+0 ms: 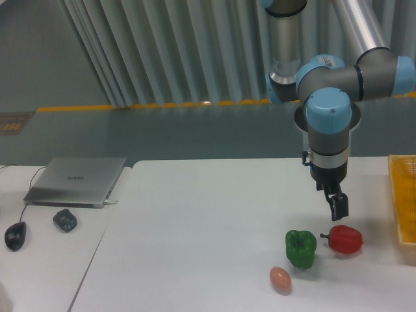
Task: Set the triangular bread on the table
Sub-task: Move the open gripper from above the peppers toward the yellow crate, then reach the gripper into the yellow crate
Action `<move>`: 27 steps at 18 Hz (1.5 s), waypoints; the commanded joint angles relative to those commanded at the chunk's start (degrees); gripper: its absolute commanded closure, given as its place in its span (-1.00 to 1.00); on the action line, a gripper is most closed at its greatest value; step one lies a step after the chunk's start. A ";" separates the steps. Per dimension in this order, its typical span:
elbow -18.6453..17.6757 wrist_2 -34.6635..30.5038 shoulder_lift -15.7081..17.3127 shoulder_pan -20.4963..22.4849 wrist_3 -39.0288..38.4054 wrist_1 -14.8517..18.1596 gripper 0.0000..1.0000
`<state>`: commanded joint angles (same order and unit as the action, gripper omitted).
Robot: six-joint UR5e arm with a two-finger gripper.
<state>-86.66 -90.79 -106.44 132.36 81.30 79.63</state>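
Note:
The triangular bread is not in view. My gripper (338, 208) hangs over the right part of the white table (208, 214), just above and left of a red bell pepper (344, 239). Its dark fingers are seen edge-on as one narrow shape, so I cannot tell whether they are open or shut. Nothing shows between them.
A green bell pepper (301, 248) and a small pinkish-brown egg (280, 279) lie near the table's front right. A yellow basket (403, 195) stands at the right edge. On the smaller left desk are a grey laptop (77, 180), a mouse (15, 235) and a small dark object (65, 220).

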 joint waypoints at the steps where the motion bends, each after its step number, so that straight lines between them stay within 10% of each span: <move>1: -0.09 -0.09 0.00 0.00 0.09 -0.17 -1.00; 10: -1.05 -1.74 0.00 6.04 0.87 -0.26 -1.00; 27: -2.46 -9.05 1.32 19.76 37.09 -0.26 -1.00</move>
<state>-89.12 -99.84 -105.12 152.13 118.39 79.37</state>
